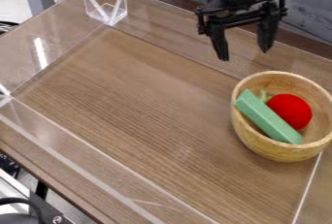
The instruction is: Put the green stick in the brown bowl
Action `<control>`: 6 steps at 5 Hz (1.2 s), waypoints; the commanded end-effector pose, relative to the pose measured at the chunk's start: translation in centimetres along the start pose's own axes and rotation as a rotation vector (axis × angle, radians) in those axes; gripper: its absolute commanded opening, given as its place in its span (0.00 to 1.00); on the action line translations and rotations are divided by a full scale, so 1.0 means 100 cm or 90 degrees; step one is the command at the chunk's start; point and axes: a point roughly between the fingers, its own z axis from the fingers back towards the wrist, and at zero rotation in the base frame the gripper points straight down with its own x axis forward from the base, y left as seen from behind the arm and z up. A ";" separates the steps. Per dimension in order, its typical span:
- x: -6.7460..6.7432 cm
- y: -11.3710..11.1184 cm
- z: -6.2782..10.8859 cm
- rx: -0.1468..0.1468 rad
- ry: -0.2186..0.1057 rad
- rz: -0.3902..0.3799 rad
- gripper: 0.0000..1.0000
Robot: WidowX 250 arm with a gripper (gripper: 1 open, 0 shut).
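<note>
Pincer [242,43] spread wide, empty, above the table [130,102].

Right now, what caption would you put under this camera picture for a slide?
Open pincer above the table, apart from the brown bowl holding the green stick and a red toy.

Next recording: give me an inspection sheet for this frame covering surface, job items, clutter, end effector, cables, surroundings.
Surface: wooden table inside clear acrylic walls.
Job's things: green stick lies inside the brown bowl, at the table's right side.
Clutter: red toy in the bowl beside the stick.
End effector: end effector open, empty, above the table behind the bowl, touching nothing.
Cables: black cable at the bottom left.
Surroundings: dark equipment behind the far wall, unclear.
</note>
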 end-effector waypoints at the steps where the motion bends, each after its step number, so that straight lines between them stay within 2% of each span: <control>1: -0.014 -0.017 0.037 -0.038 -0.030 -0.064 0.00; 2: -0.038 -0.034 0.036 -0.027 -0.011 -0.129 0.00; 3: -0.031 -0.029 0.037 -0.023 -0.005 -0.155 1.00; 4: -0.026 -0.022 0.034 -0.021 0.002 -0.188 1.00; 5: -0.020 -0.008 0.036 -0.007 0.013 -0.280 1.00; 6: -0.012 0.007 0.033 0.008 0.027 -0.396 1.00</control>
